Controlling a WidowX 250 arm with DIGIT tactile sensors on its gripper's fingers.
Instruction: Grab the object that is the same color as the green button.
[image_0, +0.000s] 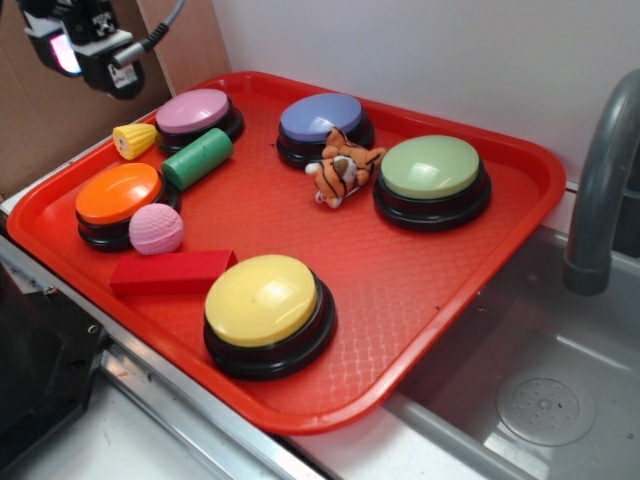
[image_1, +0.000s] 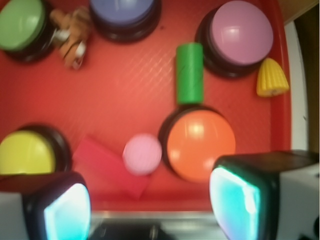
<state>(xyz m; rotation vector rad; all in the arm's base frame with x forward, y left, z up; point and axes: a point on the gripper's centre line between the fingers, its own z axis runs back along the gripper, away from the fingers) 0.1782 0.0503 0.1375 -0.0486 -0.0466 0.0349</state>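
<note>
Wrist view blurred; gripper (image_1: 150, 205) cut off at frame bottom, fingers spread wide, empty. Green cylinder (image_0: 197, 158) lies between pink and orange buttons. Five buttons; green button (image_0: 431, 168) far right of tray (image_0: 400, 290).

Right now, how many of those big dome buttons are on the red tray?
5. Pink button far left, purple button far middle, green button right, orange button left edge, yellow button at the near edge. None looks hidden.

Green cylinder (image_0: 198, 158) lies between pink button (image_0: 193, 111) and orange button (image_0: 119, 193).
</note>
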